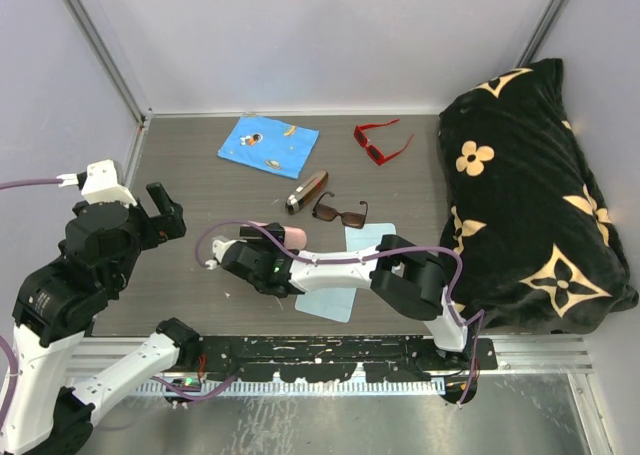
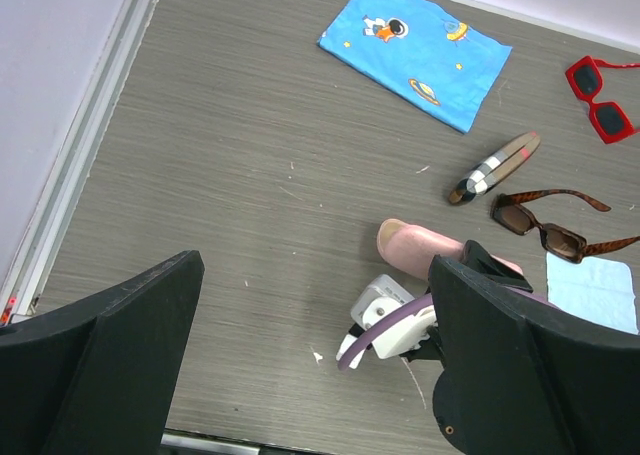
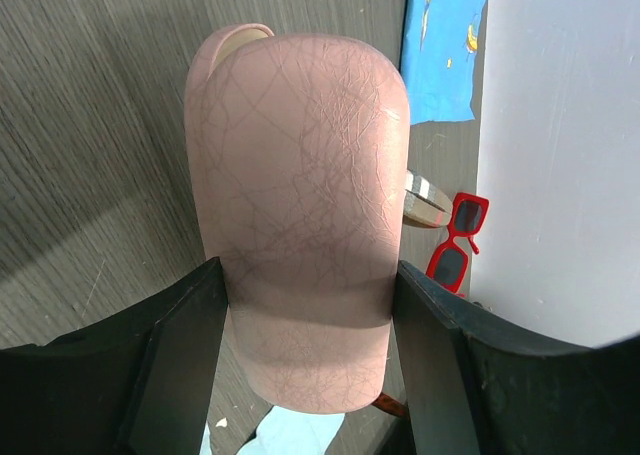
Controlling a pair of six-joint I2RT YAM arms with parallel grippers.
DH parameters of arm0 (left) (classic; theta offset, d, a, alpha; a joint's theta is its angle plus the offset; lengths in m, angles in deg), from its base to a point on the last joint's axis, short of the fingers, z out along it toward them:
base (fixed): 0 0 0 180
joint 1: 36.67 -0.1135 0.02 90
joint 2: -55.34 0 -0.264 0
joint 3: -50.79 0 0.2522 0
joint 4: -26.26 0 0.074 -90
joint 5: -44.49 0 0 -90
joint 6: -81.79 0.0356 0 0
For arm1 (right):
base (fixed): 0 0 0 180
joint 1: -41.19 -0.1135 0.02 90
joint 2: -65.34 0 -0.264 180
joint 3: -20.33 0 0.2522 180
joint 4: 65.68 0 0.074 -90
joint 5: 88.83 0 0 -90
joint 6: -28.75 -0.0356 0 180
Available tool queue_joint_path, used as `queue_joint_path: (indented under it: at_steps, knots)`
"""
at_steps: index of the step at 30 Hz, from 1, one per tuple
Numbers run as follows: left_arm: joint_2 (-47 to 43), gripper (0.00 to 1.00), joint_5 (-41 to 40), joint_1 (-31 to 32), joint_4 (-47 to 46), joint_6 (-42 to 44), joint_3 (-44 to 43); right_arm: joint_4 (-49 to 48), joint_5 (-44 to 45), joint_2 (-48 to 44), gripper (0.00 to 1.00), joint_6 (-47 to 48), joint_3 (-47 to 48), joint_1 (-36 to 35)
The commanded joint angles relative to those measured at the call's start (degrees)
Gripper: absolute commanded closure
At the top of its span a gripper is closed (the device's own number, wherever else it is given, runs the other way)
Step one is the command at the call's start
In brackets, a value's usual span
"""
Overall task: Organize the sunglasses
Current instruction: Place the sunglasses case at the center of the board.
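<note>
A: What is the left hand doing?

B: It hangs over the left side of the worktop with its fingers spread wide, holding and touching nothing.

A: And the right hand?

B: It is closed on the pink case, one finger pressed to each long side. The case is held clear of the worktop.

A: Where are the glasses?

B: The brown sunglasses lie on the worktop near the middle, just right of the slim case and apart from both hands. Their front runs left to right, and the open arms point to the far edge. The red sunglasses lie further back and to the right, near the black pillow. Their front sits on a diagonal, and the open arms point right.
</note>
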Motion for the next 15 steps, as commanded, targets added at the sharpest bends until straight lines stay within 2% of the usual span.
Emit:
queue_joint_path:
  at_steps: [1, 10, 15]
  knots:
    - [-0.1, 0.02, 0.0, -0.3, -1.2, -1.2, 0.1, -1.3, 3.0, 0.3, 0.51, -1.3, 2.4, -0.5]
    - [-0.1, 0.02, 0.2, -0.3, -1.2, -1.5, 0.6, 0.8, 1.2, 1.1, 0.39, -3.8, 3.3, -0.7]
    - [-0.1, 0.02, 0.2, -0.3, -1.1, -1.5, 0.7, 2.2, -0.2, 1.2, 0.35, -5.1, 3.3, -0.7]
